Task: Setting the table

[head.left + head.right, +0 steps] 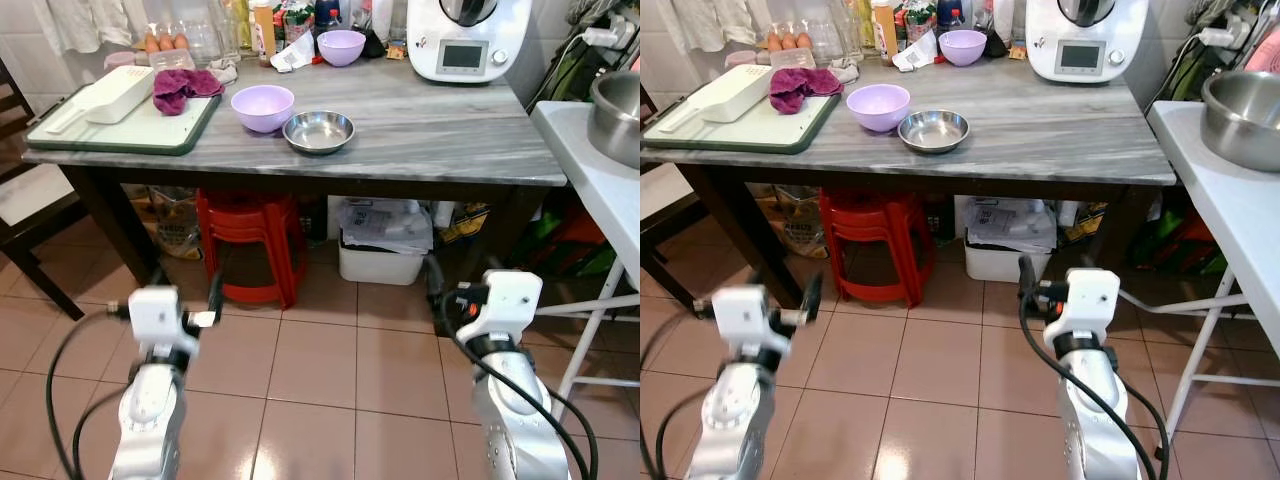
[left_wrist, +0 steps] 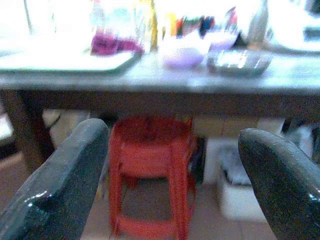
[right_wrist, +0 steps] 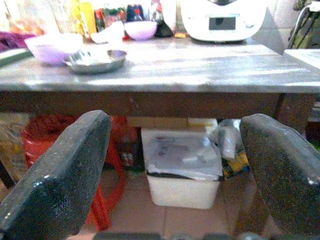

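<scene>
A stack of red plastic stools (image 1: 250, 245) stands under the grey marble-topped desk (image 1: 430, 135), ahead of the left tool. Just beside it, ahead of the right tool, sits a white plastic bin (image 1: 382, 245) with papers on top. A white kitchen machine with a small screen (image 1: 468, 38) stands at the desk's far edge, and a crumpled purple cloth (image 1: 182, 88) lies on a green-rimmed tray (image 1: 120, 130).

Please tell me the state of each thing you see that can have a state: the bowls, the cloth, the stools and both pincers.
Left pincer: open, holding nothing, just above table height.
Right pincer: open, holding nothing, just above table height.
Near purple bowl: upright, looks empty.
Steel bowl: upright, empty.
Far purple bowl: upright.
Magenta cloth: crumpled on the tray.
Red stools: stacked under the table.
</scene>
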Controlling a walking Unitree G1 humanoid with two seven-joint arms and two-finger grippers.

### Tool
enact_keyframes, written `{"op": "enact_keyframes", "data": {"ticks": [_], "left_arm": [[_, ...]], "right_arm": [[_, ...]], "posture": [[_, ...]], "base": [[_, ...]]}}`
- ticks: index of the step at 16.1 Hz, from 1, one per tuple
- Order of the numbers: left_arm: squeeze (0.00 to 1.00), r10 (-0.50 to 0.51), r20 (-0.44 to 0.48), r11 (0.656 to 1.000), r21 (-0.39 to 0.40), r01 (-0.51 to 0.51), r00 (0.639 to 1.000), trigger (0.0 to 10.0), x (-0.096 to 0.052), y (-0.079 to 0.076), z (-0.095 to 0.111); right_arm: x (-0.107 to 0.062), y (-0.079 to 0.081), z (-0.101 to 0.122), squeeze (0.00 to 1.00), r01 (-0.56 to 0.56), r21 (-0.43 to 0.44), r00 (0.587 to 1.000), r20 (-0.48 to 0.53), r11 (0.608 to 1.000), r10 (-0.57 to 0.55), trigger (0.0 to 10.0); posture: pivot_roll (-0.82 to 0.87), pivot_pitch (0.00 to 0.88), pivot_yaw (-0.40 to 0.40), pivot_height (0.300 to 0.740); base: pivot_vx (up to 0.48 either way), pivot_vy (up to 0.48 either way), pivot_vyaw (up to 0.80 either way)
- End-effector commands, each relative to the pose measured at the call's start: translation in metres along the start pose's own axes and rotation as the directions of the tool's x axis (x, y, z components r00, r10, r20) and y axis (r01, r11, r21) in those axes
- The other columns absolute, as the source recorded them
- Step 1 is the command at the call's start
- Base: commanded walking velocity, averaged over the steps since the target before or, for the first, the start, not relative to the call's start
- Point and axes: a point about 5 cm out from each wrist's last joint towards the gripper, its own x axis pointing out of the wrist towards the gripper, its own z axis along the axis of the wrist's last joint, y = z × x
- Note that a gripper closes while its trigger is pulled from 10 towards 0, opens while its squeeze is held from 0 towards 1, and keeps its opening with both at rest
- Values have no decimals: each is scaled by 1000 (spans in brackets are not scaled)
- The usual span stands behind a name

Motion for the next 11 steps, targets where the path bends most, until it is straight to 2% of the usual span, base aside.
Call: {"op": "enact_keyframes", "data": {"ticks": [1,3,5,8,10,11], "left_arm": [[0,-6,22,1000,14,6,1000,10000,1,-3,6],[0,-12,29,1000,11,12,1000,10000,-3,-5,6],[0,-28,-10,999,33,29,1000,10000,-11,-6,3],[0,-71,10,994,83,70,997,10000,-8,-6,12],[0,-57,21,993,101,54,998,10000,-3,-4,17],[0,-41,13,995,95,39,999,10000,-2,-4,17]], "right_arm": [[0,1,3,0,2,6,1000,3,1000,-2,10000],[1,1,1,0,2,0,1000,-3,1000,-2,10000],[1,0,1,0,-1,-3,1000,-15,1000,1,10000],[5,1,3,0,-10,-1,1000,-10,1000,10,10000],[9,1,8,0,-6,-3,1000,5,1000,6,10000],[8,0,7,0,0,-4,1000,4,1000,0,10000]], "posture": [[-152,75,43,740],[-152,76,40,740],[-149,81,36,740],[-146,84,29,740],[-153,84,30,740],[-155,85,29,740]], "base": [[0,0,0],[0,0,0],[0,0,0],[0,0,0],[0,0,0],[0,0,-575]]}}
